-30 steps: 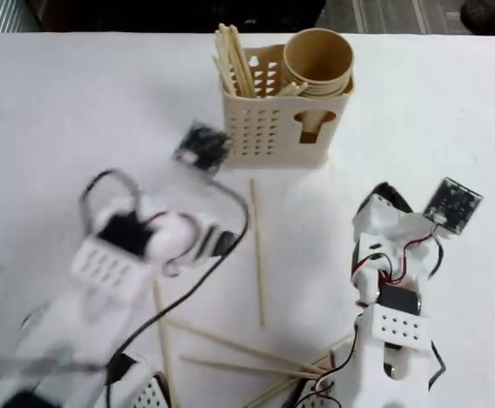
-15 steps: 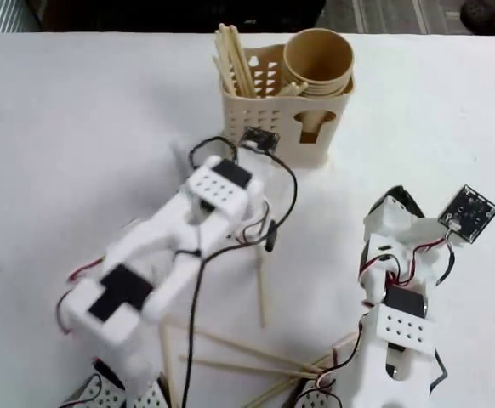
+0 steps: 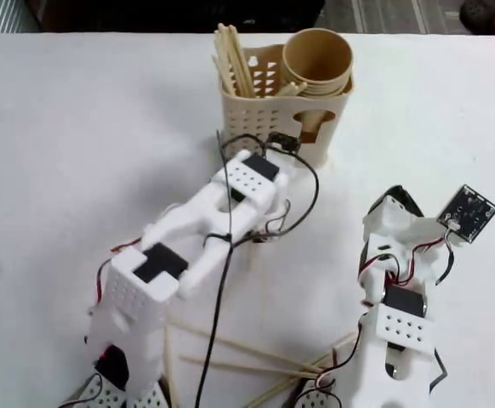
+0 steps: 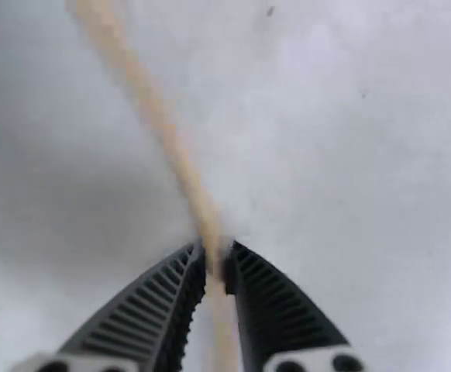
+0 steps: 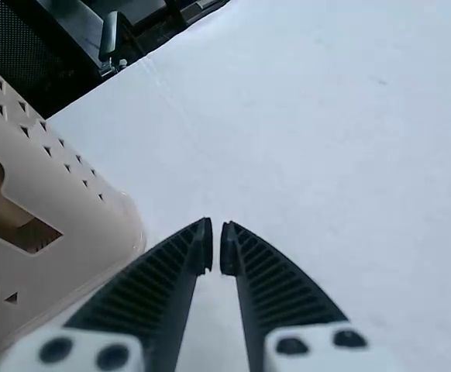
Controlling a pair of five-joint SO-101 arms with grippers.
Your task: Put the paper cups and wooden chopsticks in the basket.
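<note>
- Swinging in from the left side of the white table [image 3: 69, 119], the left arm had come across over the last second to the middle, just in front of the basket; the right arm had barely shifted.
- At this moment the left gripper [image 4: 214, 260] had its fingers drawn narrow on a pale wooden chopstick [image 4: 160, 116], which ran out between them over the table. Whether it was lifted yet could not be told.
- Several loose wooden chopsticks [image 3: 239, 344] lay crossed near the arms' bases.
- Further back stood the beige perforated plastic basket [image 3: 273, 127], already holding a bundle of upright chopsticks [image 3: 233, 59] and stacked tan paper cups [image 3: 317, 59].
- To the right, the right gripper [image 5: 215, 248] hung empty beside the basket, fingers almost together.
- The step in hand looked like the pickup of one chopstick. The next move probably called for lifting it, tipping it upright and lowering it in beside the bundle.
</note>
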